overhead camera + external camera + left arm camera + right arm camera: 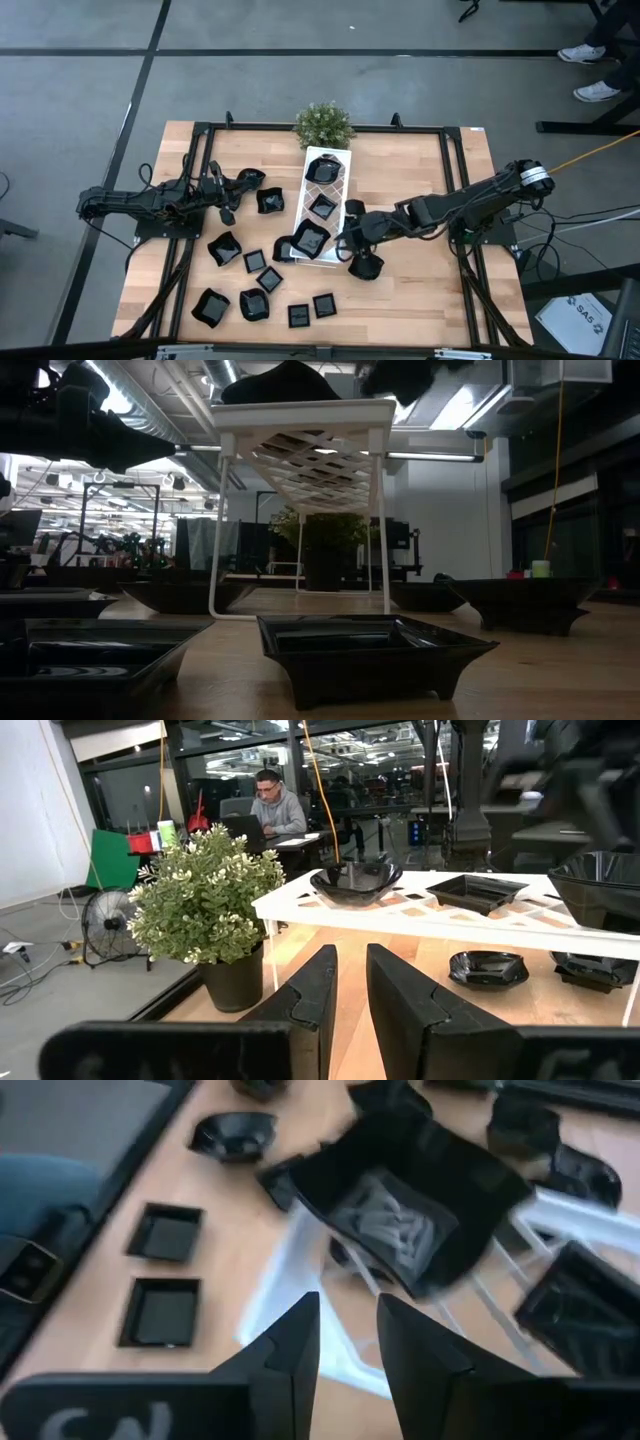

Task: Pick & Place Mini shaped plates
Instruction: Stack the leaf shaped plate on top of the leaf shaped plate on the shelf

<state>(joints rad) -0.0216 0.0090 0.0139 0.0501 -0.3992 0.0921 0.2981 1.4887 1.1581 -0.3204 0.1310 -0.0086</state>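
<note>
Plates (224, 248): glossy black, plain, no pattern. Tray (343, 196): white, open diamond lattice on top, white legs. Plant (323, 123): green leaves with pale cream tips, dark pot, probably black. Table (420, 290): light wood, plank grain, black frame round the edge. Arms and grippers dark, near black; right arm (470, 203) has a white band near its base and an orange-yellow cable behind. Floor grey with dark lines.

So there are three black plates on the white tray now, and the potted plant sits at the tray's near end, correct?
Not quite. The potted plant sits at the far end of the white tray, as the high view shows. The three black plates on the tray are right.
</note>
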